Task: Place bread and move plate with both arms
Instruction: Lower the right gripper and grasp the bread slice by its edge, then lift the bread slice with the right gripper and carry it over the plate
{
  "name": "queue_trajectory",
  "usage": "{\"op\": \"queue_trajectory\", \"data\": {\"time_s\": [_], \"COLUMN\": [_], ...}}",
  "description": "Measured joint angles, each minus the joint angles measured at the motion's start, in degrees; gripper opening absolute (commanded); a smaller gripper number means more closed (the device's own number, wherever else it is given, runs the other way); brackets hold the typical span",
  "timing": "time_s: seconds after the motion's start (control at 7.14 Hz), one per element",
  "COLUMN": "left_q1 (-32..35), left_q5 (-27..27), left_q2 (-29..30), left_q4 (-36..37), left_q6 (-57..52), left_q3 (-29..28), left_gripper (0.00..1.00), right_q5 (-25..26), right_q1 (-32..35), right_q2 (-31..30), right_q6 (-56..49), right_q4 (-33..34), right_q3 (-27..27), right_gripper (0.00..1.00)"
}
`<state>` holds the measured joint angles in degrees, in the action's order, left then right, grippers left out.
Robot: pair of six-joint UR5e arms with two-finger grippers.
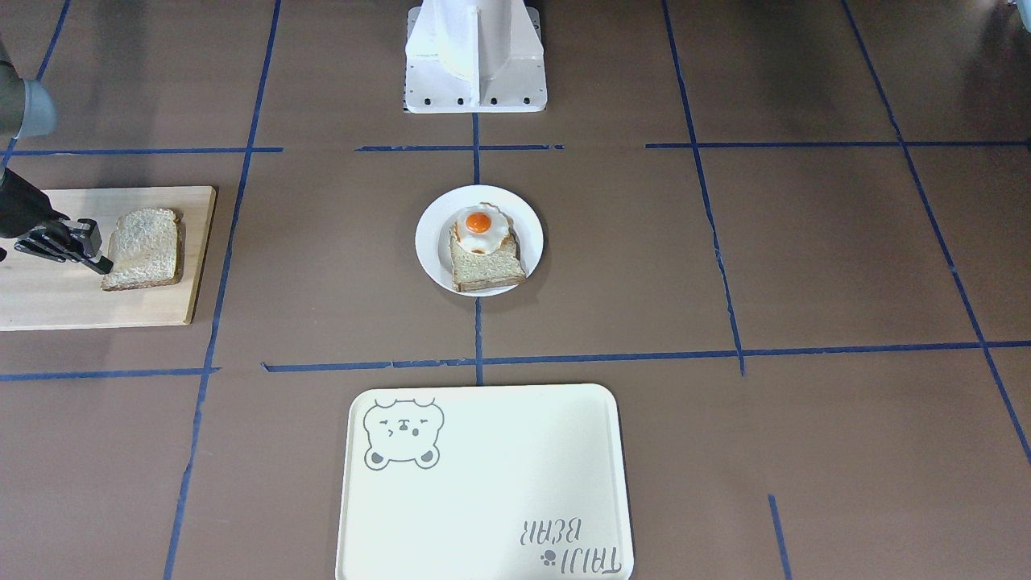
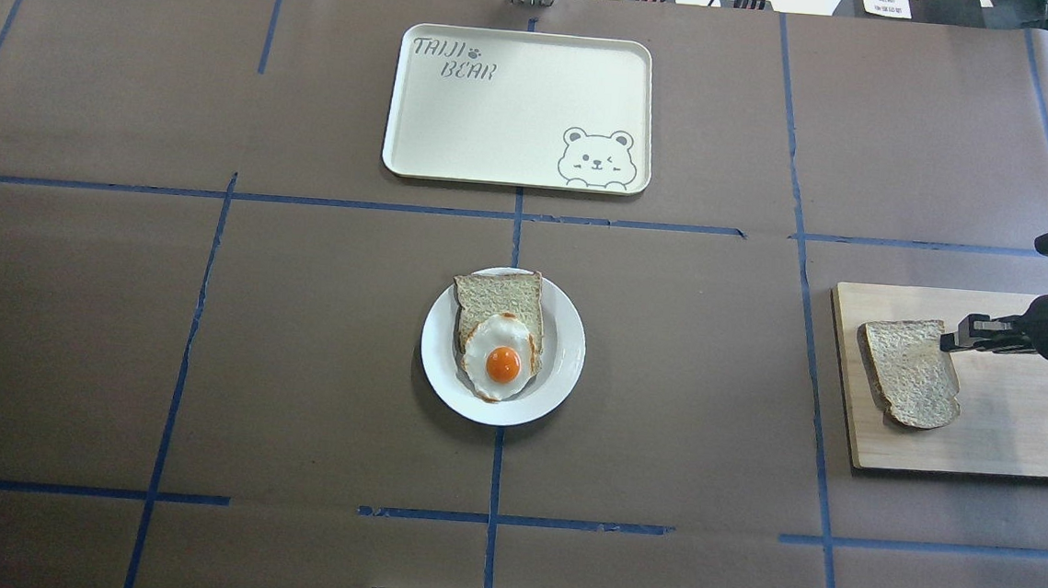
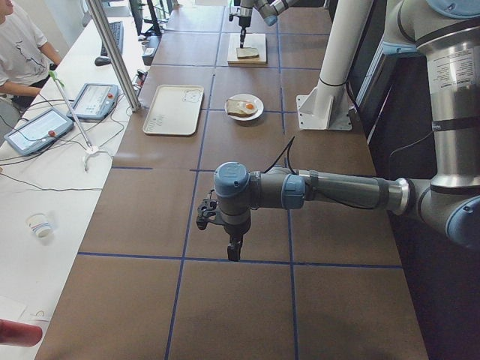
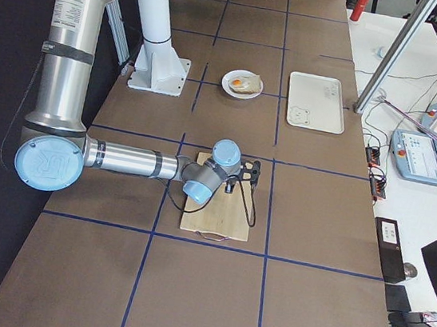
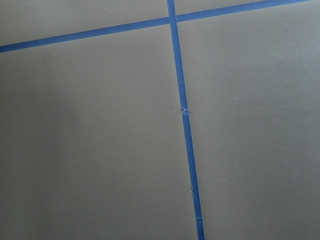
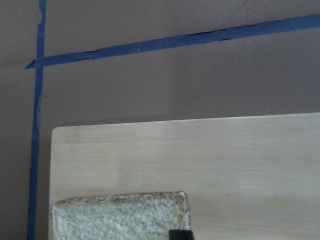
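The right pincer (image 1: 103,262) sits at the edge of the bread (image 1: 145,248), over the board (image 1: 48,302); open or closed, I cannot tell. Best bite past the crust, then lift level.

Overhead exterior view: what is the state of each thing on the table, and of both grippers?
bread: lying flat on the wooden cutting board.
plate: on the table, carrying a bread slice with fried egg.
right gripper: at the bread's edge; open or shut cannot be told.
left gripper: pointing down above the table, holding nothing visible; open or shut cannot be told.
tray: flat, beyond the plate.
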<state>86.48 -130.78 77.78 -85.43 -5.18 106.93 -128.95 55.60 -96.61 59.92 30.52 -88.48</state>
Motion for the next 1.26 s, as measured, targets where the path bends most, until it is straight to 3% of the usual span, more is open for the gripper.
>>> {"op": "queue_trajectory", "data": {"time_s": [0.84, 1.26], "left_q1": [0.0, 0.0], "left_q5": [0.0, -0.2], "left_q2": [0.1, 0.3], "left_q4": [-0.1, -0.1], "left_q6": [0.0, 0.0], "left_q3": [0.4, 0.4], "left_gripper": [1.0, 1.0], "right_q5": [-6.6, -8.2], "right_q1": [1.7, 1.8], "right_q2": [0.9, 6.8], "right_q6": [0.0, 0.7], "right_q4": [0.8, 1.7], "right_q3": [-8.7, -10.7], "right_gripper": [0.0, 0.0]}}
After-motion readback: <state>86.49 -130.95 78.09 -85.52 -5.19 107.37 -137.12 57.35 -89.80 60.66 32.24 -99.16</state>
